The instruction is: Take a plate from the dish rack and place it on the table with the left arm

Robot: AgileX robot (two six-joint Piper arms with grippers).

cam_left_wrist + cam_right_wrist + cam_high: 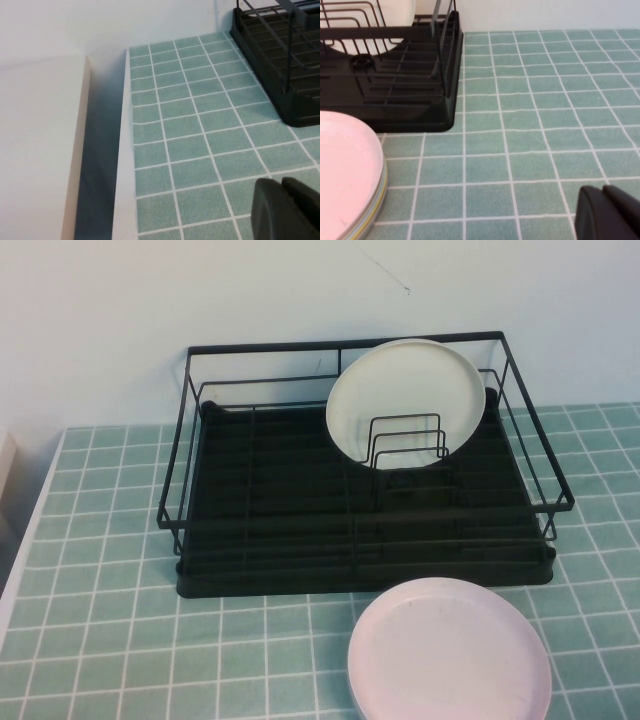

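Note:
The pale pink plate (450, 655) lies flat on top of a stack of plates on the teal tiled table (100, 540), just in front of the black dish rack (260, 540), towards its right end. It also shows in the right wrist view (345, 170). Neither arm appears in the high view. My left gripper (281, 187) is shut and empty, low over bare tiles (190, 125) off the rack's left end (280, 75). My right gripper (602, 192) is shut and empty over tiles (545, 100) to the right of the rack (410, 85) and the pink plate.
A cream-white plate (405, 400) stands on edge in the rack's wire dividers at the back right; it also shows in the right wrist view (395, 15). A cream surface (35, 140) lies beyond the table's left edge, across a gap. A white wall stands behind the rack.

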